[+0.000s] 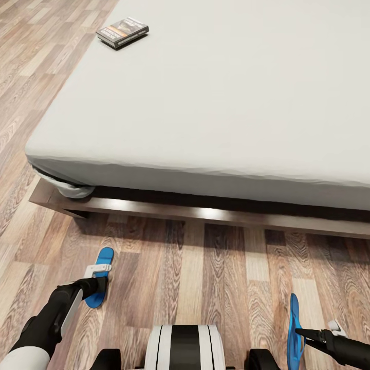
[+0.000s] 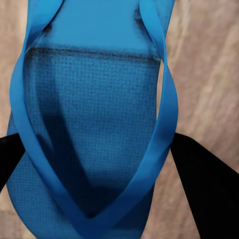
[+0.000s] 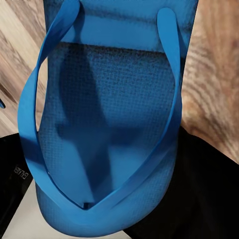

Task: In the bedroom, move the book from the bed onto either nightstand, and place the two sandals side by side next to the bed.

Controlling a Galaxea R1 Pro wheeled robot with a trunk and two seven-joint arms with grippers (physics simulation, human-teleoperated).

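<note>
l fingers (image 2: pixel 199 184) straddle sandal (image 2: pixel 94 124), r fingers (image 3: pixel 199 189) likewise; book (image 1: pixel 122 32) nr bed (image 1: pixel 205 103) edge.

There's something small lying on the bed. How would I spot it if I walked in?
Start at the big low bed with the pale mattress on a dark wooden frame. Near its far left corner, close to the edge, lies a book: a thin dark paperback with an orange band, the one thing seen on the plain mattress.
</note>
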